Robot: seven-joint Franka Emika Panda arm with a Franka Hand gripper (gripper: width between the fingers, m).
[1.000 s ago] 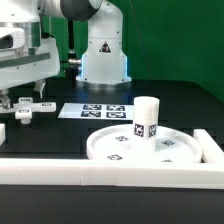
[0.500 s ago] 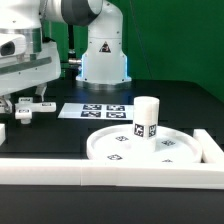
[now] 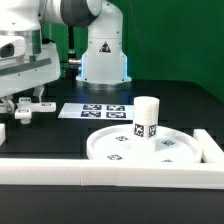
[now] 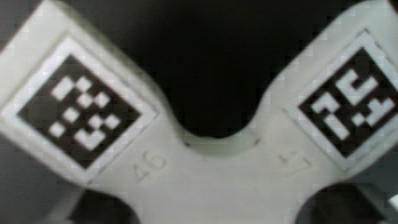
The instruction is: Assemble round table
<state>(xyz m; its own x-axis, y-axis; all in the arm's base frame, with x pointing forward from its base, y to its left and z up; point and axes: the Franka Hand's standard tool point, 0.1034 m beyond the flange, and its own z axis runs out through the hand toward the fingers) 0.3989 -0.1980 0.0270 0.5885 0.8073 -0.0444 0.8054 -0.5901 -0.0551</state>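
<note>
The black table [image 3: 60, 135] spreads under everything, and the Panda arm [image 3: 80, 12] bends down over its far end at the exterior view's left, where the gripper [image 3: 22, 100] hangs low. Well apart from the gripper, toward the exterior view's right and nearer the camera, the wide rimmed disc [image 3: 105, 148] lies flat. A long white rail [image 3: 100, 172] runs along the table edge in front of it. The marker board [image 3: 100, 110] lies between gripper and disc, nearer the gripper. The short thick post [image 3: 146, 116] stands upright on the disc, tag facing the camera. The cross-shaped piece [image 3: 30, 109] lies on the table right at the gripper, just beneath it. In the wrist view the piece [image 4: 196, 150] fills the frame, two arms each carrying a tag [image 4: 80, 100]. The jaws are well apart; whether they have started to close cannot be told.
</note>
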